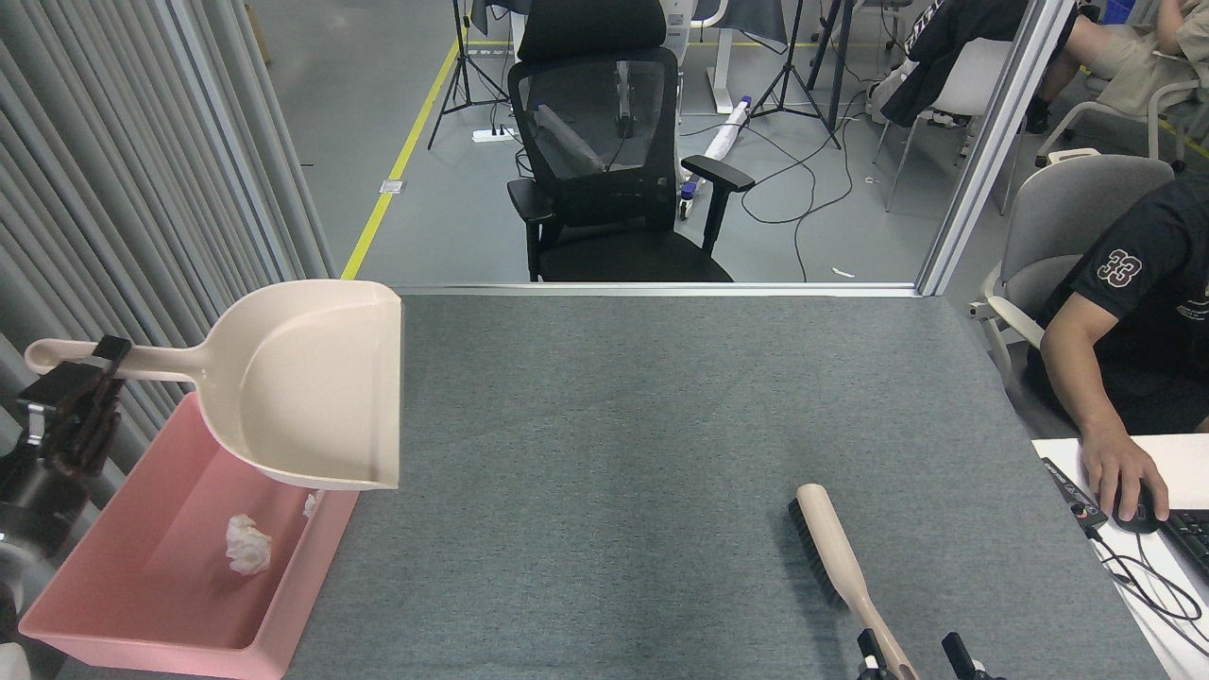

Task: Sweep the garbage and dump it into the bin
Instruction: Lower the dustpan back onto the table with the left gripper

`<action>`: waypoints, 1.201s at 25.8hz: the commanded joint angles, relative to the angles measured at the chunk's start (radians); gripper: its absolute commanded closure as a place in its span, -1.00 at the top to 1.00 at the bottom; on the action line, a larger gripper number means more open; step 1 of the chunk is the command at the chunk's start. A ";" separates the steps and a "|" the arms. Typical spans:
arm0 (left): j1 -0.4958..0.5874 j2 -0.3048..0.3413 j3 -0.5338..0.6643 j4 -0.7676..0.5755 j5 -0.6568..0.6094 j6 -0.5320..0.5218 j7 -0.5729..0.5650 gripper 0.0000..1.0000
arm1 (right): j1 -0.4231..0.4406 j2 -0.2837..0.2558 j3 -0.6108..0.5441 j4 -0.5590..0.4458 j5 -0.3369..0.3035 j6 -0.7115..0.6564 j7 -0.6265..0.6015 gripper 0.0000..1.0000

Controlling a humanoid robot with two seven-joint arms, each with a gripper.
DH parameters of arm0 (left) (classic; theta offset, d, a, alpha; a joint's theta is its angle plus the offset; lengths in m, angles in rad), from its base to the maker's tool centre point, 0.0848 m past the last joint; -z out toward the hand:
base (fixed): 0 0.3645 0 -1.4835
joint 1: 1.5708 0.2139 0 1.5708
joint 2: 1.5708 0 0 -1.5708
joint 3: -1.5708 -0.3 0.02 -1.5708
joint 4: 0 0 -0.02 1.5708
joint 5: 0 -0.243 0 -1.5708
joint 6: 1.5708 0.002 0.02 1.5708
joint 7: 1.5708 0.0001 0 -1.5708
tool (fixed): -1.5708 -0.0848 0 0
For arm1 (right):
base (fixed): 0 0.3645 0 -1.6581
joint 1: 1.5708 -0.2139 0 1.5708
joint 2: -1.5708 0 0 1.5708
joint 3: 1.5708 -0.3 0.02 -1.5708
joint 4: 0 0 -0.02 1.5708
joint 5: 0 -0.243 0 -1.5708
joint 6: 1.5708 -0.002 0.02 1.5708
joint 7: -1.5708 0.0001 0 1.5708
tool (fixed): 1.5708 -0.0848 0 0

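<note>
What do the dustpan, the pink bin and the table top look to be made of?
Dustpan: likely smooth beige moulded plastic, one piece with its handle, soft sheen. Pink bin: likely plastic too, thin straight walls, even matte colour. Table: covered in what looks like grey felt or carpet, speckled and glare-free.
</note>
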 commanded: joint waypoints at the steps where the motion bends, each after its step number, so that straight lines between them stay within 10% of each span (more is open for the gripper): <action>1: 0.037 -0.116 -0.018 -0.070 -0.006 0.032 0.009 -0.63 | 0.002 0.000 -0.002 0.000 0.000 -0.001 -0.001 0.93; 13: 0.115 -0.475 -0.185 0.018 -0.443 -0.115 0.082 -0.59 | 0.002 0.014 -0.002 0.001 -0.002 -0.004 -0.004 0.93; 31: 0.069 -0.518 -0.206 0.295 -0.464 -0.239 0.139 -0.53 | 0.003 0.022 -0.002 0.001 -0.002 -0.002 -0.005 0.93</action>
